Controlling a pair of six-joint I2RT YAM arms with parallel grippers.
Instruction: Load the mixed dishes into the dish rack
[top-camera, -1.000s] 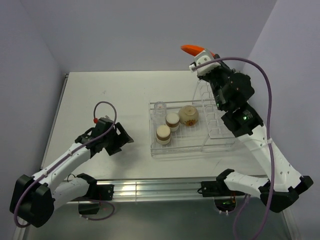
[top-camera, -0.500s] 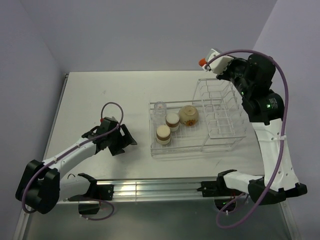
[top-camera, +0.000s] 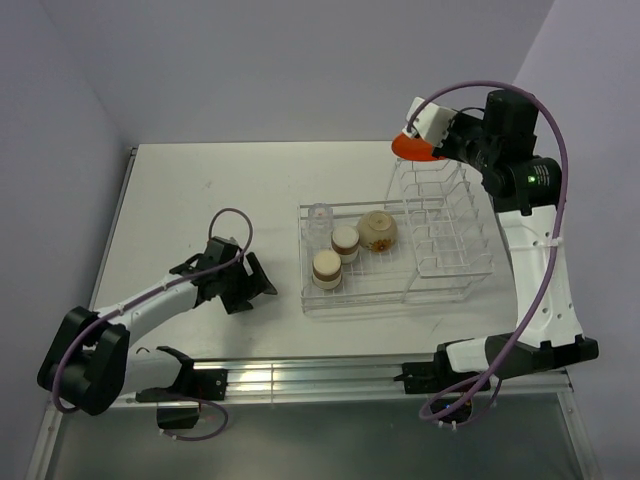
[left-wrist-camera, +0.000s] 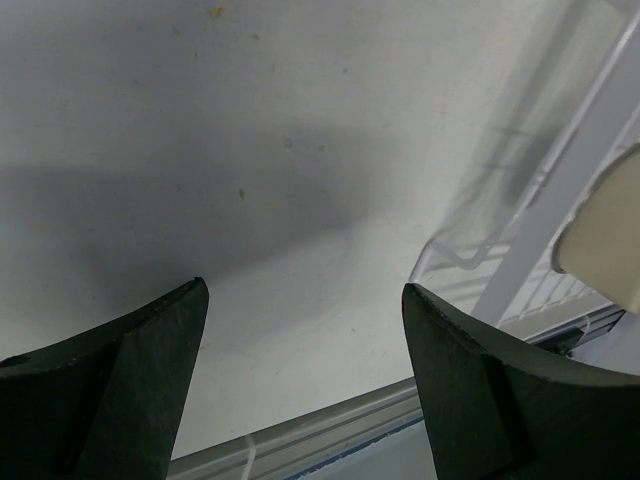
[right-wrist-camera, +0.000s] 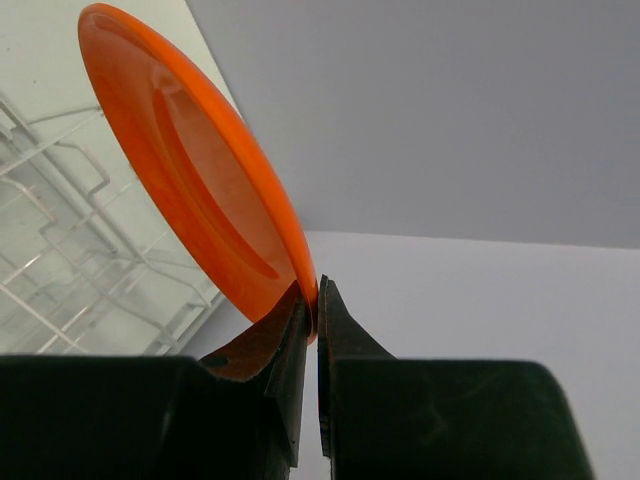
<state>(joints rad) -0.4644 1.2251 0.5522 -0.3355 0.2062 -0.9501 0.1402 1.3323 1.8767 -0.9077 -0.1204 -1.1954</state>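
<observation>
My right gripper (right-wrist-camera: 316, 292) is shut on the rim of the orange-red plate (right-wrist-camera: 190, 170), holding it in the air above the far end of the dish rack's upright slots (top-camera: 440, 215). In the top view the plate (top-camera: 412, 148) shows beside the white wrist. In the rack's flat basket (top-camera: 385, 290) sit two brown cups (top-camera: 326, 268) (top-camera: 345, 241), a beige bowl (top-camera: 378, 230) and a clear glass (top-camera: 319, 216). My left gripper (top-camera: 262, 283) hangs open low over the table, just left of the rack, nothing between its fingers (left-wrist-camera: 130, 370). A rack corner (left-wrist-camera: 530, 230) shows in the left wrist view.
The white table (top-camera: 210, 200) is walled by lilac panels behind and at both sides. A metal rail (top-camera: 300, 375) runs along the near edge. A purple cable (top-camera: 545, 150) loops over the right arm.
The right arm has swung the plate round and lowered it toward the rack's upright slots. The left gripper has crept right, closer to the rack's left edge.
</observation>
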